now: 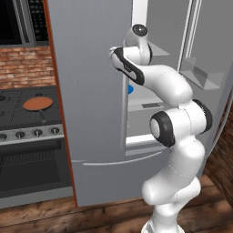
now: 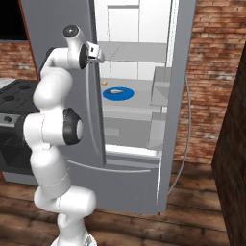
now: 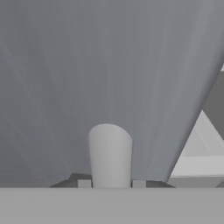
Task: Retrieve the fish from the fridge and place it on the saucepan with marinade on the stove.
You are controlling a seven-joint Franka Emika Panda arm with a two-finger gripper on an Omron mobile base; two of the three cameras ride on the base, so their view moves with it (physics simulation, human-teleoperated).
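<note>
Tall grey steel fridge [image 2: 178, 96]: standing with its right door swung open, showing a white interior with grey shelves.

Small slim grey-silver fish [image 2: 116, 91]: lying on a round blue plate [image 2: 118, 93] on a middle shelf; a tiny yellow-orange lump [image 2: 104, 82] is sitting just left of the plate, slightly farther in.

White arm's two-finger gripper [image 3: 109, 183]: sitting at the inner edge of the left door, its fingers pressed together on the fridge's long vertical grey handle [image 3: 110, 155], well apart from the fish.

Dark grey gas stove [image 1: 18, 113]: standing left of the fridge.

Shallow round saucepan [image 1: 38, 104]: resting on the stove's black grates, its thin dark handle pointing toward the silver knobs [image 1: 37, 133].

Flat reddish-brown marinade [image 1: 37, 103]: lying as a disc inside the saucepan.
</note>
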